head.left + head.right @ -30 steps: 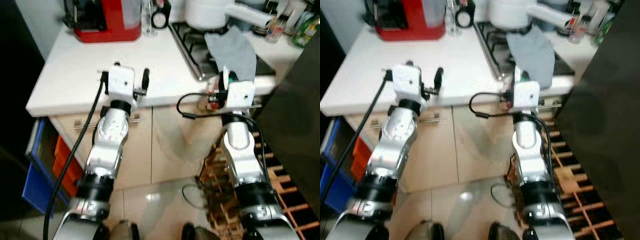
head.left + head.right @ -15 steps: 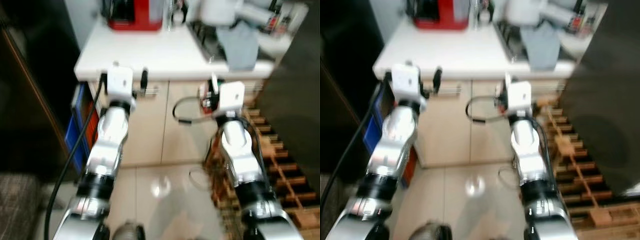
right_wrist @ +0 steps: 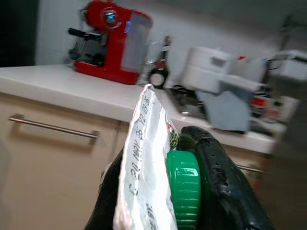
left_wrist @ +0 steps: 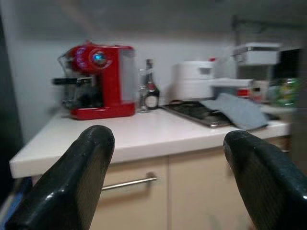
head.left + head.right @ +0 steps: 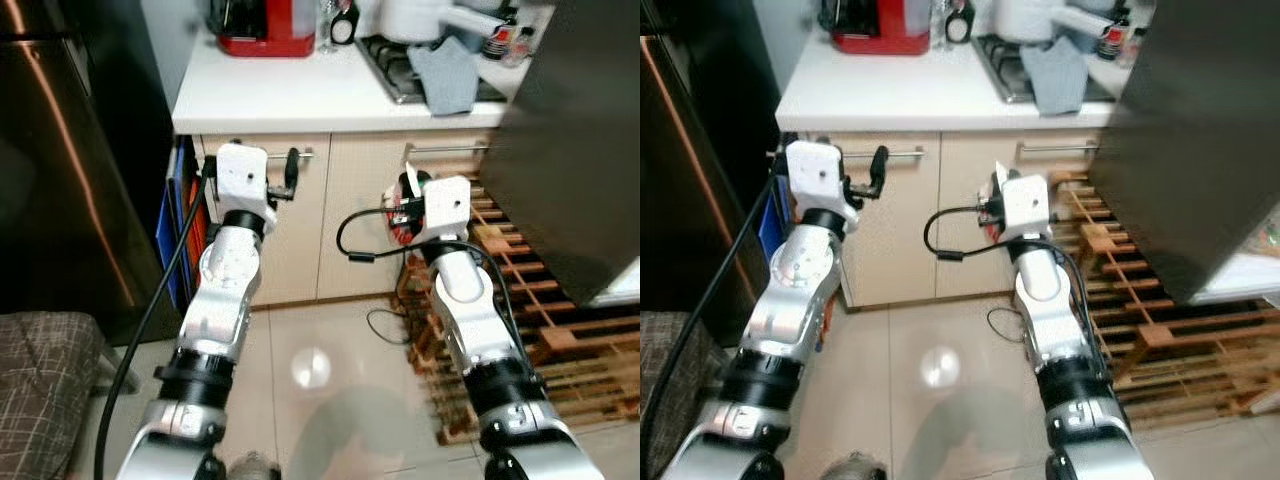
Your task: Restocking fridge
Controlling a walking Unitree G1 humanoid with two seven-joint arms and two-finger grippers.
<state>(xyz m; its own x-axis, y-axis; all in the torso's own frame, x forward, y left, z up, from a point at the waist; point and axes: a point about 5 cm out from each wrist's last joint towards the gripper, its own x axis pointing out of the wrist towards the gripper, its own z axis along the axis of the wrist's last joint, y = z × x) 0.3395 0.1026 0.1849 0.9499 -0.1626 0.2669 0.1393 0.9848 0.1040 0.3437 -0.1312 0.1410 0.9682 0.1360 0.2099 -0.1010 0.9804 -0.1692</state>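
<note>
Right gripper (image 3: pixel 168 191): clamped on a carton with a green screw cap (image 3: pixel 184 194), the folded top seam with its printed date standing up between the two black fingers; held at chest height in front of the cream cabinet doors (image 5: pixel 900 225).
Left gripper (image 4: pixel 168 163): fingers spread wide apart with nothing between them, raised a little above the worktop.
Task's thing: the carton is in the right gripper, not yet in any fridge; which dark surface is the fridge I cannot tell for sure, though the tall dark panel (image 5: pixel 60 170) on the robot's left looks the likelier.
Slip risk: the grip appears to sit high, near the cap and seam, so the carton could swing or slide out if the arm jolts while walking.
Collision risk, right: a large dark slab (image 5: pixel 1200 140) juts close beside the right arm, and a turn that way could knock the carton against it.
Collision risk, low: the wooden pallets (image 5: pixel 1160 330) lie on the floor just right of the robot and could catch a foot.
Cable: a black lead (image 5: pixel 360 235) loops loose off the right wrist and could snag a handle.
Counter edge: the white worktop (image 5: pixel 300 95) overhangs ahead, carrying a red coffee machine (image 5: pixel 265 25) and a grey cloth (image 5: pixel 445 75).
Open room: pale floor tiles (image 5: pixel 930 370) between the arms give the free lane.
</note>
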